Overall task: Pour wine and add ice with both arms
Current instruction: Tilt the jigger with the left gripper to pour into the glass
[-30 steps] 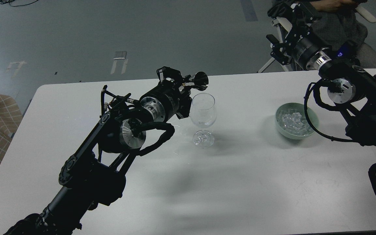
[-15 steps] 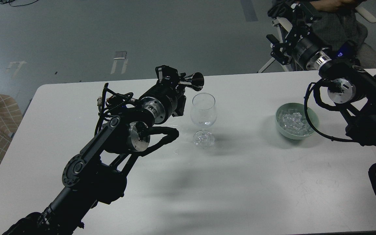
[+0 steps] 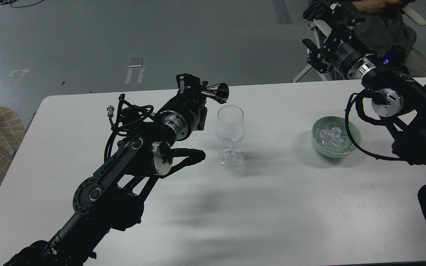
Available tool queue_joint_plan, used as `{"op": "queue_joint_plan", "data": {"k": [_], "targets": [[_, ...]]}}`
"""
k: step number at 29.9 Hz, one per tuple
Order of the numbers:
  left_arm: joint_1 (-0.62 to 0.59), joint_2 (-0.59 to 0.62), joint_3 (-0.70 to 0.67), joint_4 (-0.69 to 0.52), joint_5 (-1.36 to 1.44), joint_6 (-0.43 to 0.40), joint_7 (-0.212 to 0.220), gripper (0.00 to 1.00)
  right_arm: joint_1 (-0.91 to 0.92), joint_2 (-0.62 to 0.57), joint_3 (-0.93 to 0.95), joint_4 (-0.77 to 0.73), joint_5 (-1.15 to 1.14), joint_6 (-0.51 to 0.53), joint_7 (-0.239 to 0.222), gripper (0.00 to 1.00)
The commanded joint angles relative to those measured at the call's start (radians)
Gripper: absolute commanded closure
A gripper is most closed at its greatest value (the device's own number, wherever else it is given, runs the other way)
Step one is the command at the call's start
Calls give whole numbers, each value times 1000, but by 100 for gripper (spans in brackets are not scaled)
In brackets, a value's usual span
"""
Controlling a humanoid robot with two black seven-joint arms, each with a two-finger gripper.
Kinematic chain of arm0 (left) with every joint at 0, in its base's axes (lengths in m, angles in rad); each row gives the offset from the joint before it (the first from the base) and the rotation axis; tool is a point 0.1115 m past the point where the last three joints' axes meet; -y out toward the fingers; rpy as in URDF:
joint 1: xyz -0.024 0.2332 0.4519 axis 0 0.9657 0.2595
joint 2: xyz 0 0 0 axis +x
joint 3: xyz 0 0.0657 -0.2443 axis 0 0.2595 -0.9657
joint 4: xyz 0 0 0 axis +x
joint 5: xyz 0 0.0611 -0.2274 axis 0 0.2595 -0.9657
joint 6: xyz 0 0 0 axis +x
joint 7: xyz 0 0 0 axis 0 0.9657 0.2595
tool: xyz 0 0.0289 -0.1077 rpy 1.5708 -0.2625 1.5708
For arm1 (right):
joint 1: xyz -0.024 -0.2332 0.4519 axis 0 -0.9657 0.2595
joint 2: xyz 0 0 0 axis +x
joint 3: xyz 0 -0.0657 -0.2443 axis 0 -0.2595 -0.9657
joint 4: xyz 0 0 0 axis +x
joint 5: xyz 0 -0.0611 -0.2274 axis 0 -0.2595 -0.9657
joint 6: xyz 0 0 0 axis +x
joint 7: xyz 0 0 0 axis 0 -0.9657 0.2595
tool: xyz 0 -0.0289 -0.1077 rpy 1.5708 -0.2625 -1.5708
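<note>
Ice [image 3: 334,137] fills the green bowl [image 3: 354,130] near the right edge — wineglass [image 3: 230,125] seems empty; left gripper [image 3: 202,90] clamps a tipped jigger [image 3: 220,92]; right gripper [image 3: 318,13] unreadable.

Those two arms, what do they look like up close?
Both are black and chunky, built from tube-like segments joined by round silver ring joints. Looped black cables hang off each one. The left gripper and right gripper are blocky black heads; the right arm shows a small blue light.
</note>
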Motion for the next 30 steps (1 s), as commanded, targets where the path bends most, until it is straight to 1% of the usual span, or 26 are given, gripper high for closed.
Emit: {"op": "queue_joint_plan", "data": {"k": [1,9,15,30], "targets": [[1,0,7,-4,38,0,0,100,-1,0,0,0,0,-1,0,0],[4,0,13,-14,79,0,0,100,-1,0,-1,0,0,1,0,0],[4,0,53,-21,127,0,0,100,-1,0,0,0,0,-1,0,0],[13,15,128,-23,338,0,0,100,-6,0,-1,0,0,-1,0,0]]}}
